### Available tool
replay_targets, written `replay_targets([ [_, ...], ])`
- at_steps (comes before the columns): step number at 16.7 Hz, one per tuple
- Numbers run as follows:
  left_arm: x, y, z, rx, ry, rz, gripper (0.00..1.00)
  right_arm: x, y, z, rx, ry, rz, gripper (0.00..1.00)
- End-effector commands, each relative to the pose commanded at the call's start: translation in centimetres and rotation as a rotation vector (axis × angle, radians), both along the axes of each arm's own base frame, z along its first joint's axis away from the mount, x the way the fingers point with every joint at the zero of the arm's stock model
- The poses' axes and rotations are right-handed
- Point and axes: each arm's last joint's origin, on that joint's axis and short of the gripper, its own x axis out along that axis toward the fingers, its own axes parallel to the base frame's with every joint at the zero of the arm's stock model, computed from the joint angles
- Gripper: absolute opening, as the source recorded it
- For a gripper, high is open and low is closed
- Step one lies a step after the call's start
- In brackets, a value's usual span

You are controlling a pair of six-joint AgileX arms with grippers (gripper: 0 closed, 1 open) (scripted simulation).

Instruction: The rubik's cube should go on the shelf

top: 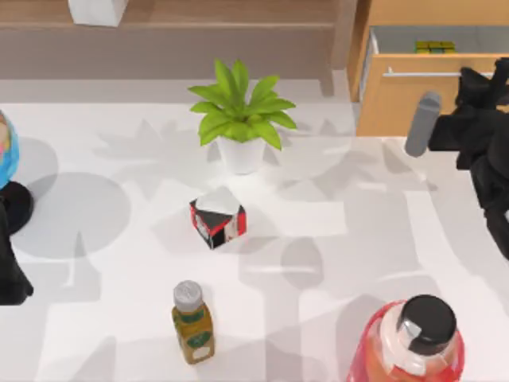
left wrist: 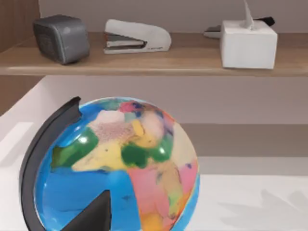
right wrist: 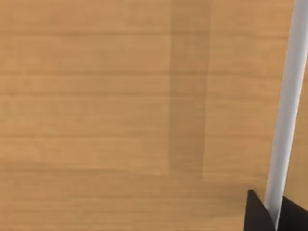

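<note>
The rubik's cube (top: pixel 433 47) lies inside the open drawer (top: pixel 413 99) at the far right. It looks light, stiff and smooth, so I would pinch two flat opposite faces. My right gripper (right wrist: pixel 272 211) is closed around the drawer's handle (right wrist: pixel 286 106), just near of the cube.

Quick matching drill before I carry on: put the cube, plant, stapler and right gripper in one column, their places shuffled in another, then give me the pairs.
Things:
1. cube
2. plant
3. stapler
4. right gripper

Places:
A. on the shelf, between a grey box and a tissue box
B. at the drawer's metal handle
C. inside the open drawer
D. on the table, behind the black, red and white box

Pairs: 1-C, 2-D, 3-A, 4-B
</note>
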Motion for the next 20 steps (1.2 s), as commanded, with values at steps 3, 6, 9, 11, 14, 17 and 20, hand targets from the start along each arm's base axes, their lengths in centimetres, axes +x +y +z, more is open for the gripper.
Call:
replay_targets([
  [3, 0.0, 0.0, 0.0, 0.000, 0.000, 0.000, 1.00, -1.6, 0.0, 0.0, 0.002, 0.000, -0.003, 0.00],
  [6, 0.0, 0.0, 0.0, 0.000, 0.000, 0.000, 1.00, -4.3, 0.0, -0.1, 0.001, 0.006, -0.004, 0.00],
  [9, 0.0, 0.0, 0.0, 0.000, 0.000, 0.000, 1.00, -6.1, 0.0, 0.0, 0.000, 0.002, 0.000, 0.00],
  [11, 0.0, 0.0, 0.0, 0.000, 0.000, 0.000, 1.00, -6.3, 0.1, 0.0, 0.000, 0.001, 0.000, 0.00],
  [14, 0.0, 0.0, 0.0, 0.000, 0.000, 0.000, 1.00, -6.2, 0.0, 0.0, -0.001, 0.001, -0.001, 0.00],
  [17, 0.0, 0.0, 0.0, 0.000, 0.000, 0.000, 1.00, -7.9, 0.1, -0.1, 0.001, 0.002, -0.005, 0.00],
  [20, 0.0, 0.0, 0.0, 0.000, 0.000, 0.000, 1.00, -10.7, 0.1, -0.2, -0.001, 0.007, -0.004, 0.00],
])
